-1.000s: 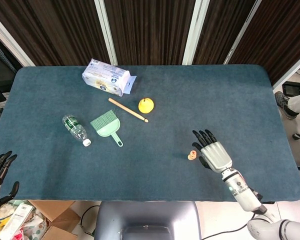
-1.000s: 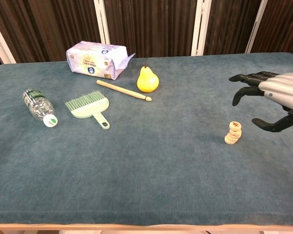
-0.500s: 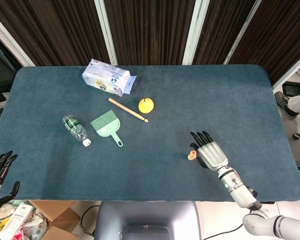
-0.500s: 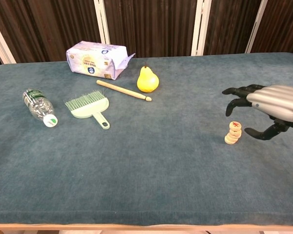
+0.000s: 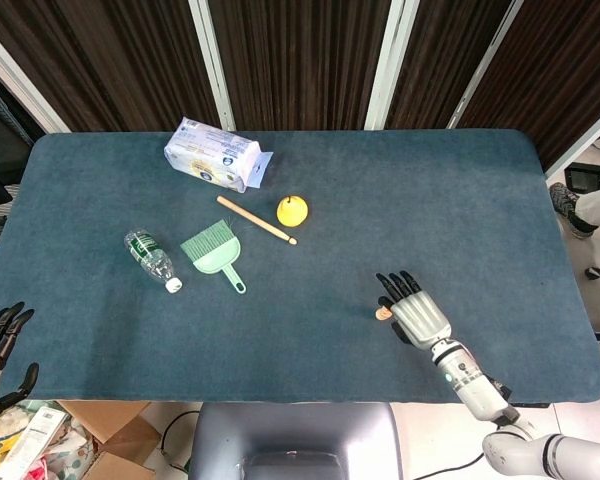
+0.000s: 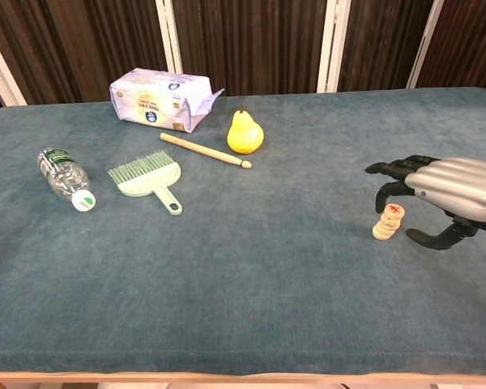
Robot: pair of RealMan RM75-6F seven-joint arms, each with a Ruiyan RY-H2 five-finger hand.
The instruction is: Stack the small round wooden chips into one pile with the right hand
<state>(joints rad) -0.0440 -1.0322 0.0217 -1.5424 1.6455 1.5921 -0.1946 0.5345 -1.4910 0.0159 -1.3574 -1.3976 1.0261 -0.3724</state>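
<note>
Right hand (image 6: 437,194) has dropped lower and moved in over the last second, now hooked around the chip pile (image 6: 387,221): fingers (image 6: 386,192) spread and curled behind the pile, thumb low on the near side, nothing pinched. Can't tell if a fingertip actually touches the top chip. In the head view the pile (image 5: 383,312) sits right at the fingertips of the right hand (image 5: 412,308), half hidden by them. Chips are already one column but it leans, top chip with the red mark offset. No loose chips visible on the desk (image 6: 267,267). Reads as straightening the pile, task nearly done; a nudge too hard could topple it. Left hand (image 5: 0,345) spread, holding nothing, off the desk edge
</note>
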